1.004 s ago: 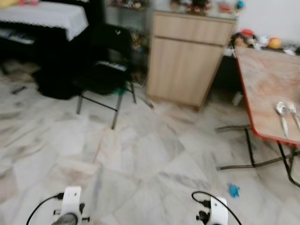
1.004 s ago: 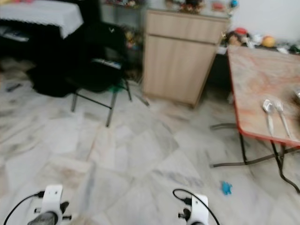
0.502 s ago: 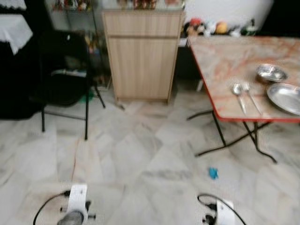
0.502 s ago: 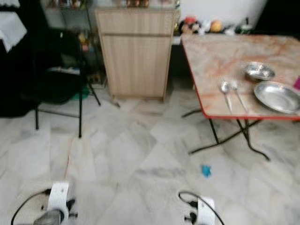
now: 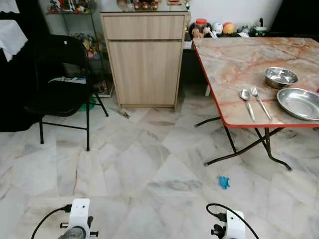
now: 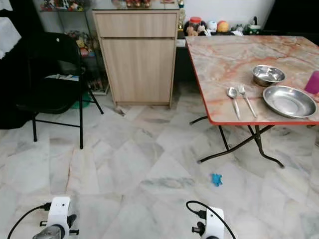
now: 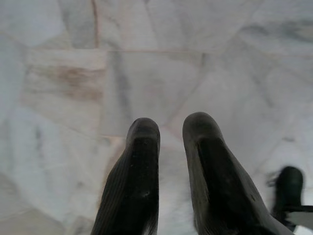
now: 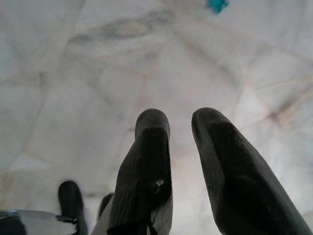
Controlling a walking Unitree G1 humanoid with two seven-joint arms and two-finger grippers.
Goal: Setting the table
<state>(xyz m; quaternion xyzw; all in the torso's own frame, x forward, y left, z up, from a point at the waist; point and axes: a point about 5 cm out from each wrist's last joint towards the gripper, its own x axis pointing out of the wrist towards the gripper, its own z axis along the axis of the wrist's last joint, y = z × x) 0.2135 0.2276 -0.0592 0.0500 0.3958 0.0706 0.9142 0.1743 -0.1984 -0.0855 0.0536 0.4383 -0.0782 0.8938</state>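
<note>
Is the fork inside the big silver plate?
No, the fork lies on the bare table beside the spoon, apart from the plate.

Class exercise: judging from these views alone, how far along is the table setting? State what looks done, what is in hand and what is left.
Done: on the marble-pattern folding table a spoon and fork lie side by side beside a steel plate, with a steel bowl behind. In hand: nothing; the left gripper and right gripper are open and empty, hanging over the floor. Left: presumably approaching the table and adding further items; a pink cup stands at its edge.
</note>
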